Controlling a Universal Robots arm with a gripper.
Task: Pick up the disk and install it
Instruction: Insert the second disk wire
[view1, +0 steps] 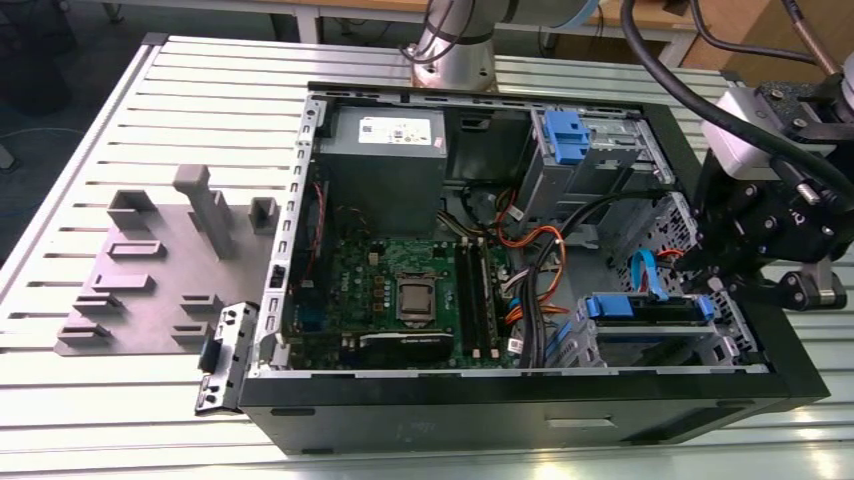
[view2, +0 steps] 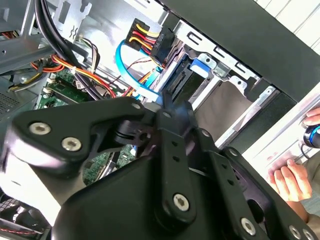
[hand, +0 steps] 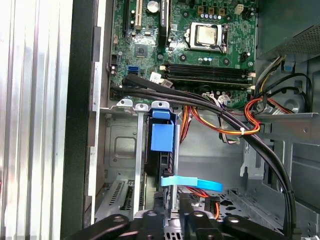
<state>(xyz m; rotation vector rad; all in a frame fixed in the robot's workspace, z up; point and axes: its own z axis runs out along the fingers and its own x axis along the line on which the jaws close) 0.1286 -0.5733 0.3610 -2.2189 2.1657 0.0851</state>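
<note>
The disk (hand: 162, 137) sits slotted in the drive bay at the front corner of the open computer case (view1: 534, 410) on the worktop (view1: 134, 420), blue rail showing. The tool (view1: 707, 268) hangs just beside it, a blue cable (hand: 190, 183) between them; its jaws are partly open

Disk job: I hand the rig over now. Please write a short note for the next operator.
Gripper: just above the cage, at the exterior view's right of the case, close to the blue cable.
Disk: seems to stand on edge inside that cage.
Done: pick-up and, apparently, insertion.
Left: whether it is fully seated cannot be told.
Note: a person's hand is beside the case.
</note>
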